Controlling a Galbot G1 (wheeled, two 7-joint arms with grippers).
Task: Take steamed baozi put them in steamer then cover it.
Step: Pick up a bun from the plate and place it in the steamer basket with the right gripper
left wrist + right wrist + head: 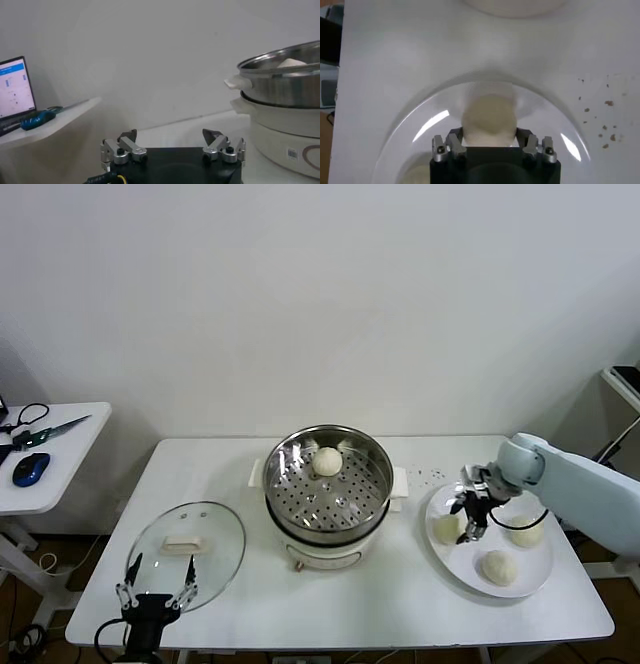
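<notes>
Steamer (327,489) stands uncovered, one baozi (327,461) inside; lid (187,552) lies well left, bare table (400,594) between steamer and plate (455,565).

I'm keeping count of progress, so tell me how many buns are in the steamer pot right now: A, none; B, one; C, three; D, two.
B: a single bun sits on the perforated tray of the steamer pot, while three others are on the white plate, where the right gripper is closed around one of them.
</notes>
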